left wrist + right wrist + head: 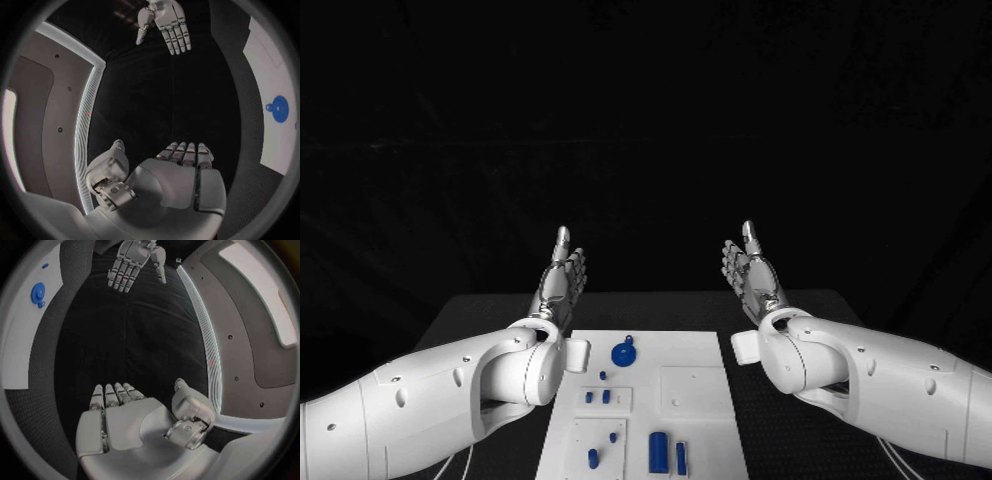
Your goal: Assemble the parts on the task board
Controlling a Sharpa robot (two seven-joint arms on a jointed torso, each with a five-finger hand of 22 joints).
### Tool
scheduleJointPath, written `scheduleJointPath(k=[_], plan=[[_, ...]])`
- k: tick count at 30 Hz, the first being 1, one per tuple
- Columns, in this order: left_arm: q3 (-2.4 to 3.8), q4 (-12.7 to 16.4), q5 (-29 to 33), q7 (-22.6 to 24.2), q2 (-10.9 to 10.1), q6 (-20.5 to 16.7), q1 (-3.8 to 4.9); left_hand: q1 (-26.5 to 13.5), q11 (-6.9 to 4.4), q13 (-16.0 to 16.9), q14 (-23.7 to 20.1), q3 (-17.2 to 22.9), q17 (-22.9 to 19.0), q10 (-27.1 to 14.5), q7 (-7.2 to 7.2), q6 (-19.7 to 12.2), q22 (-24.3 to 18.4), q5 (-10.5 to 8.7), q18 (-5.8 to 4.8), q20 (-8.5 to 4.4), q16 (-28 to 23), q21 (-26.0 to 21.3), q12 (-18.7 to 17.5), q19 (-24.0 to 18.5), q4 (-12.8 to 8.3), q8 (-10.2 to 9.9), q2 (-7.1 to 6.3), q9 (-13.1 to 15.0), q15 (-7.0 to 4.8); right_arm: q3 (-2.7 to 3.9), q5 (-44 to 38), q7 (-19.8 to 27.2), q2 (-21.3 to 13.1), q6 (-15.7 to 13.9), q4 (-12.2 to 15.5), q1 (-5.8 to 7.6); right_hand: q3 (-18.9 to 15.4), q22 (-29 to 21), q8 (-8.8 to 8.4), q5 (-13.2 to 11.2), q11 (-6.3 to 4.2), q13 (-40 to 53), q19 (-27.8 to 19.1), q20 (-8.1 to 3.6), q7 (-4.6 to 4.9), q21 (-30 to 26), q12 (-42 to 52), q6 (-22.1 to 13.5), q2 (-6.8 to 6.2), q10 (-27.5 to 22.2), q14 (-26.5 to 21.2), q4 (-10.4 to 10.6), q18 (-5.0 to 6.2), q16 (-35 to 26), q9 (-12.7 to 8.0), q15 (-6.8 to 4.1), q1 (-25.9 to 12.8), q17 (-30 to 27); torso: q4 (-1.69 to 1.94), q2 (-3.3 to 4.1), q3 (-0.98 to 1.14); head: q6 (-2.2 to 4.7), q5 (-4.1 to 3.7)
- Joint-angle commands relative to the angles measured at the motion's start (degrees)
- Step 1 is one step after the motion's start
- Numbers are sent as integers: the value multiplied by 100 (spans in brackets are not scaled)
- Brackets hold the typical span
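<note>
Head view: the left hand [560,275] and the right hand [753,270] are hanging above the far edge of the table [473,310], palms facing each other, fingers straight and pointing away from the robot, thumbs raised. Both are holding nothing and are well apart from each other. The board [689,350] is lying on the table between the two forearms, nearer the robot than the hands. A round blue part [625,352] is sitting near the board's far edge, left of centre. Small blue parts [597,397] are standing in a recessed square closer in, and two longer blue parts [666,454] are lying side by side near the bottom edge, with another small blue piece [593,458] just to their left (what shape each small one has is too fine to tell).

Left wrist view: the left hand [178,172] is stretching flat, fingers together and extended, thumb off to one side, gripping nothing. Across the dark gap the right hand [165,22] is showing with its fingers loosely spread and likewise empty. The board [269,90] is curving along the rim, with the round part [279,108] on it.

Right wrist view: the right hand [122,415] is lying open and flat, thumb apart, empty. The left hand [132,262] is facing it, fingers extended. The board [25,335] is bending along the rim, carrying the round part [38,293].
</note>
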Motion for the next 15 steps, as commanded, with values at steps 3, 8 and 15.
scheduleJointPath(k=[3, 8, 15], plan=[[49, 250, 180, 461, -50, -861, -75, -40, 0, -14, -21, -20, -10, -31, 1, -29, -52, -27, -90, 0, -21, -21, -39, -19, 2, -18, -1, -17, 0, -9, 610, 576, -164, -1039, 502, -33, -25, -10, -20, -20, 0, -7, -28, 2, 1, -20, -20, -26, 0, -21, -27, 0, -35, -20, -8, -2, -33, -12, -1, -17, 1, -1, -1], [50, 257, 181, 463, -51, -867, -78, -40, 0, -14, -21, -20, -10, -31, 1, -29, -52, -27, -90, 0, -21, -21, -39, -19, 2, -18, -1, -17, 0, -13, 684, 632, -220, -1170, 666, -43, -25, -10, -20, -20, 0, -7, -28, 2, 1, -20, -20, -26, 0, -21, -27, 0, -35, -20, -8, -2, -33, -12, -1, -17, 1, -1, -1], [50, 257, 181, 463, -51, -867, -78, -40, 0, -14, -21, -20, -10, -31, 1, -29, -52, -27, -90, 0, -21, -21, -39, -19, 2, -18, -1, -17, 0, -13, 684, 632, -220, -1170, 666, -43, -25, -10, -20, -20, 0, -7, -28, 2, 1, -20, -20, -26, 0, -21, -27, 0, -35, -20, -8, -2, -33, -12, -1, -17, 1, -1, -1]])
